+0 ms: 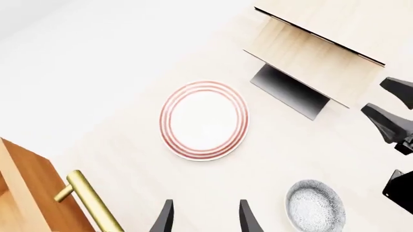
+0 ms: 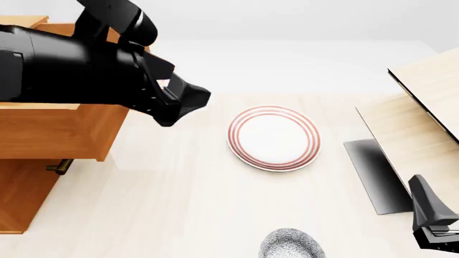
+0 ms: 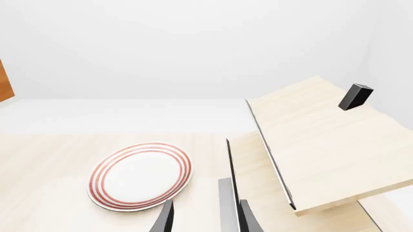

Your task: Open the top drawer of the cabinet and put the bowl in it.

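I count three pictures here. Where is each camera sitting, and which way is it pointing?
Front view: fixed above and behind the arms, looking forward and down at the table; the left arm fills the upper left.
Left wrist view: behind the left claw, facing the plate and bowl.
Right wrist view: behind the right claw, facing the plate and pale wood structure.
All three share the red-ringed plate.
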Tool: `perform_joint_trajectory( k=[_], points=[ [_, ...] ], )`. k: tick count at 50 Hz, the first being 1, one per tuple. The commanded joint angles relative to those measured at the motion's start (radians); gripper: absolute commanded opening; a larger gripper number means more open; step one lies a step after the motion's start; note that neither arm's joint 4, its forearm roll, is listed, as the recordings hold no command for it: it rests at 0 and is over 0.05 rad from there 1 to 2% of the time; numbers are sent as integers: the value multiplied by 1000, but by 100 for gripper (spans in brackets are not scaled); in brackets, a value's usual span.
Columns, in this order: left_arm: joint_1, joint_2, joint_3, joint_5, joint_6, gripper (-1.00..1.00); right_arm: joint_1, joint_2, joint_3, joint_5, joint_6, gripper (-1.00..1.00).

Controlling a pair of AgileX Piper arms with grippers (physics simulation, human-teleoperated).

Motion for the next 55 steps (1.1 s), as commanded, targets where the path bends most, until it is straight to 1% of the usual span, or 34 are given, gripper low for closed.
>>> perform_joint_trajectory(
  k=[1, 5, 6, 9, 17, 23, 25, 27, 32, 34, 36, 43, 46, 51, 55],
  points=[
    [-51, 24, 56, -60, -45, 100, 0, -2, 0, 0, -1, 100],
    [-54, 29, 70, -72, -49, 100, 0, -2, 0, 0, 0, 100],
    [-66, 37, 67, -80, -62, 100, 0, -2, 0, 0, -1, 100],
    [-72, 49, 75, -88, -67, 100, 0, -2, 0, 0, -1, 100],
    [-118, 112, 71, -123, -98, 100, 0, -2, 0, 0, -1, 100],
    [-128, 146, 87, -138, -107, 100, -1, -2, 0, 0, 0, 100],
    [-144, 156, 83, -147, -127, 100, 0, -2, 0, 0, -1, 100],
    [-143, 156, 87, -148, -124, 100, -1, -2, 0, 0, 0, 100],
    [-158, 183, 96, -155, -159, 100, -1, -2, 0, 0, -1, 100],
    [-156, 182, 105, -157, -160, 100, 0, -2, 0, 0, -1, 100],
    [-158, 200, 114, -154, -185, 100, 0, -2, 0, 0, -1, 100],
    [-173, 235, 127, -179, -205, 100, -1, -1, 0, 0, -1, 100],
    [-183, 250, 124, -184, -213, 100, 0, -2, 0, 0, -1, 100],
    [-200, 279, 115, -188, -247, 100, 0, -2, 0, 0, -1, 100],
    [-205, 288, 113, -184, -255, 100, -1, -2, 0, 0, 0, 100]
  ],
)
